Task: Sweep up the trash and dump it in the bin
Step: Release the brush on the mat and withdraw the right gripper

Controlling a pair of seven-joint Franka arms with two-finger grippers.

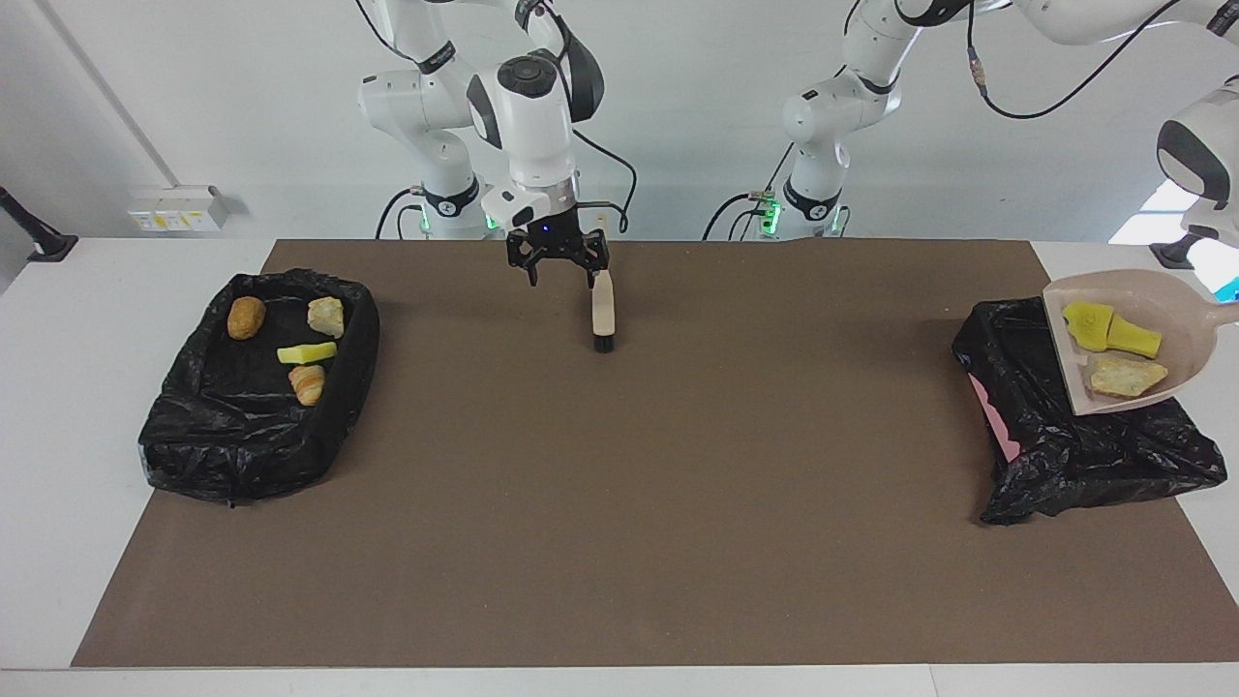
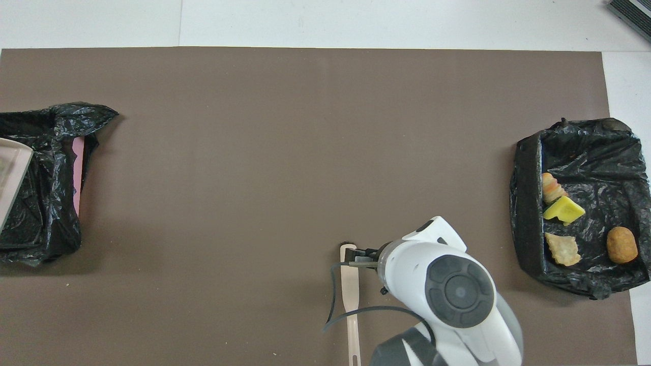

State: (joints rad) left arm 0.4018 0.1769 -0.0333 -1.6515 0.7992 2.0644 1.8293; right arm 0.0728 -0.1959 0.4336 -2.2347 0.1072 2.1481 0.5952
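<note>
Right tool (image 1: 559,272) hung open just above the brush (image 1: 603,312), which lay flat on the worktop (image 1: 619,503) close to the robots, not gripped. That arm was moving.

Left tool was off the frame edge, so I couldn't see its fingers; it read as closed, and I judged it had the dustpan (image 1: 1181,290) by the handle, since the pan hung in the air over the black-bagged bin (image 1: 1084,445) at the left arm's end of the worktop.

Trash: three pieces rode in the pan, two yellow sponge bits (image 1: 1108,328) and one tan bread lump (image 1: 1123,377). Four more sat in the other bagged bin (image 1: 194,436) at the right arm's end: brown lump (image 1: 246,317), pale chunk (image 1: 326,316), yellow piece (image 1: 306,352), orange-striped lump (image 1: 309,383).

Risks as I saw them:
- Pan mouth pointed toward mid-worktop. Tipping it that way could drop pieces on the bin's rim or onto the worktop, not inside.
- The bag looked slack and crumpled; a collapsed fold could catch a piece or bounce it out.
- Sponge is light, so a fast tip could fling it.
- Pan edge could snag the bag on the way down.
</note>
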